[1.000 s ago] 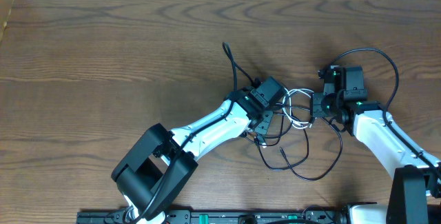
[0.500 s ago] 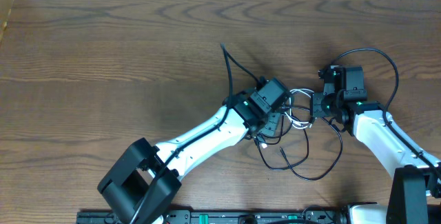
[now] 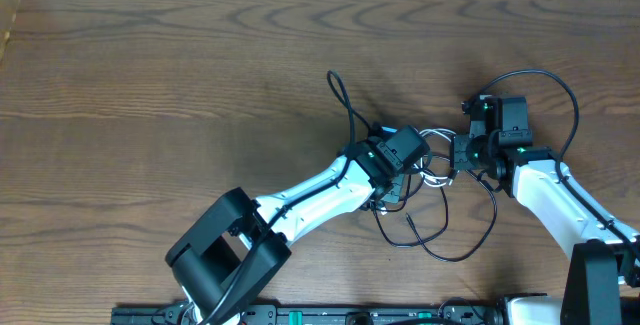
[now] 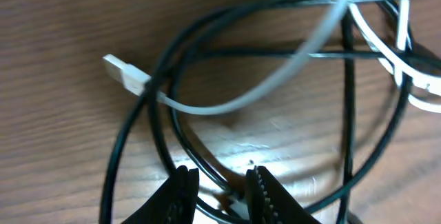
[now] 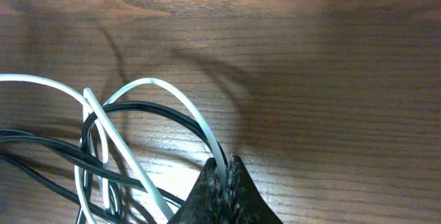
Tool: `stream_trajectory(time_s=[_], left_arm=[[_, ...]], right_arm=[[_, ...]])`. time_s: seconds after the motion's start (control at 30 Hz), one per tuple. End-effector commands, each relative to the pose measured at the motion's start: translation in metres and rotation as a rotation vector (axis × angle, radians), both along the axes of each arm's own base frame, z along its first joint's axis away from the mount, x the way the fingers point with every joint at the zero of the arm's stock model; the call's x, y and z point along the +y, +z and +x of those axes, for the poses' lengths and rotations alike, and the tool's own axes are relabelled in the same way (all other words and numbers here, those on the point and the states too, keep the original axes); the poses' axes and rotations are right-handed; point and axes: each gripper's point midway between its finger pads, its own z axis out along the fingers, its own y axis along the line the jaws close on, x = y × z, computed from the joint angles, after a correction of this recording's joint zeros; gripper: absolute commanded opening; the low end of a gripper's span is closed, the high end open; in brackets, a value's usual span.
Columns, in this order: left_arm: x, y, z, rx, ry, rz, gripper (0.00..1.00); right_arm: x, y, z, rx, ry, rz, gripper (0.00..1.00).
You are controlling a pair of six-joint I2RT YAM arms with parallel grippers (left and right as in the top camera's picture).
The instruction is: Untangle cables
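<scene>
Light, limp cables (image 3: 432,170) lay tangled on the desk (image 3: 150,85) beside the right end effector (image 5: 227,167), clamped on the white cable (image 5: 148,81); left end effector (image 4: 222,184) straddled a black cable (image 4: 180,138), slightly open; probably best gripped near a plug (image 4: 126,74).

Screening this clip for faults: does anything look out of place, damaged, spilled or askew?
Nothing damaged or spilled. The thin black cables and the shorter thin white cable lie knotted together on the brown wooden table, as the task expects. The right gripper is shut on the white one.
</scene>
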Motion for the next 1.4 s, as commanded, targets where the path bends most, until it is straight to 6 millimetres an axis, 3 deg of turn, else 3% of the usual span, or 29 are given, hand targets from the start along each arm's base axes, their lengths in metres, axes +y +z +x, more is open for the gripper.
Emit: stream_trajectory(time_s=[0.0, 0.33, 0.6, 1.0, 1.37], left_arm=[[0.012, -0.007, 0.007, -0.032, 0.094, 0.049, 0.29], [0.011, -0.016, 0.008, -0.021, 0.143, 0.041, 0.29], [0.006, -0.006, 0.006, -0.003, 0.206, -0.005, 0.29], [0.024, -0.045, -0.003, 0.039, 0.275, 0.086, 0.29], [0.015, -0.062, -0.011, 0.099, 0.258, 0.068, 0.29]], right_arm=[[-0.001, 0.004, 0.0, -0.011, -0.01, 0.013, 0.01], [-0.001, 0.004, 0.0, -0.011, -0.01, 0.013, 0.01], [-0.001, 0.004, 0.0, -0.011, -0.01, 0.013, 0.01], [-0.001, 0.005, 0.001, -0.019, -0.01, 0.014, 0.01], [-0.001, 0.005, 0.002, -0.021, -0.01, 0.014, 0.01]])
